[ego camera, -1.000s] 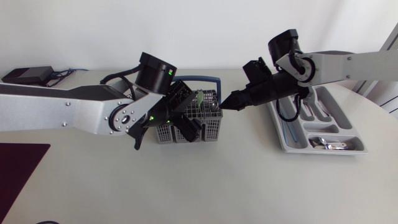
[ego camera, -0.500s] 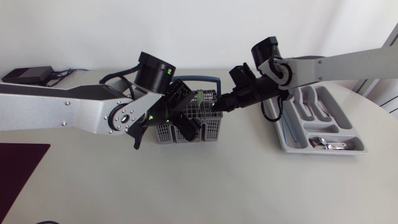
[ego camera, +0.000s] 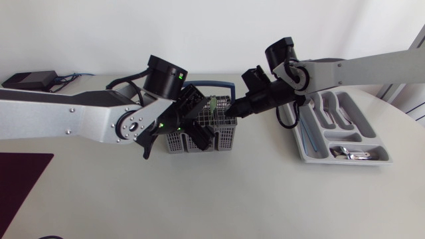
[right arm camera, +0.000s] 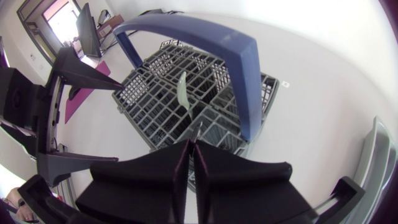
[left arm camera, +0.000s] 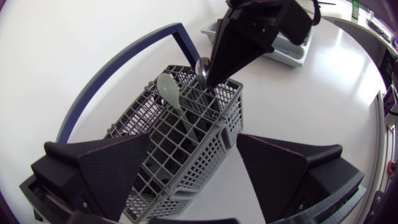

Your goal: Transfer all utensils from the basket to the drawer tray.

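The grey wire basket (ego camera: 178, 141) with a blue handle (ego camera: 226, 84) stands mid-table. My left gripper (ego camera: 198, 119) is open, one finger on each side of the basket (left arm camera: 180, 149). A pale green spoon (left arm camera: 169, 90) and a metal spoon (left arm camera: 202, 65) stand upright in it. My right gripper (ego camera: 231, 111) has come down at the basket's right end and is shut on the metal spoon; its thin metal shows between the closed fingers (right arm camera: 190, 146). The grey drawer tray (ego camera: 317, 149) lies to the right.
Metal utensils (ego camera: 348, 154) lie in the tray's front compartment. A black box (ego camera: 30, 79) sits at the back left and a dark mat (ego camera: 20, 176) at the front left. The blue handle (right arm camera: 236, 68) arches just ahead of my right gripper.
My right gripper moved slightly left and down at the basket's right end and closed on the metal spoon. The left arm stayed still.
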`<action>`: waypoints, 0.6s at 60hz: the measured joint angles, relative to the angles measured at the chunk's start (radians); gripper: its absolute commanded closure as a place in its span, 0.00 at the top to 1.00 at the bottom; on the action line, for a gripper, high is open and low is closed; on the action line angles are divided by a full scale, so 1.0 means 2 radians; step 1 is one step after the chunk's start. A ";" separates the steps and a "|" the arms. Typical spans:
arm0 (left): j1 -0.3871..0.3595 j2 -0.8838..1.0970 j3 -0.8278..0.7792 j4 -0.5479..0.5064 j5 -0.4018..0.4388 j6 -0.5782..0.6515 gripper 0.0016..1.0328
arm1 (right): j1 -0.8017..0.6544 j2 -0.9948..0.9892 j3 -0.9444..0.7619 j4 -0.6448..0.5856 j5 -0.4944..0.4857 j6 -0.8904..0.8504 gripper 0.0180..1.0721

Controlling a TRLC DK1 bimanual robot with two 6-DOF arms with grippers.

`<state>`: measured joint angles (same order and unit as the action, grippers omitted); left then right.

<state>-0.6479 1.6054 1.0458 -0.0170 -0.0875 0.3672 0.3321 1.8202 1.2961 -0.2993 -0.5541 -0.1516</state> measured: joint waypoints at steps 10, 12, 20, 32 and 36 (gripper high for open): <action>0.000 0.000 0.000 0.000 0.000 0.000 0.95 | 0.000 -0.040 -0.001 0.000 -0.006 0.008 0.05; 0.001 0.000 0.000 -0.003 0.006 0.000 0.95 | 0.000 -0.049 -0.003 0.000 -0.006 0.010 0.05; 0.017 0.000 0.000 -0.036 0.060 -0.002 0.95 | -0.004 -0.085 -0.010 -0.003 -0.014 0.019 0.05; 0.040 0.000 0.002 -0.070 0.102 -0.006 0.95 | -0.018 -0.145 -0.025 -0.020 -0.039 0.026 0.05; 0.042 -0.002 0.002 -0.072 0.105 -0.008 0.95 | -0.028 -0.167 -0.034 -0.022 -0.050 0.027 0.05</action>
<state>-0.5644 1.6009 1.0496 -0.1604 0.1234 0.3515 0.2768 1.4853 1.2282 -0.3424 -0.6540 -0.0975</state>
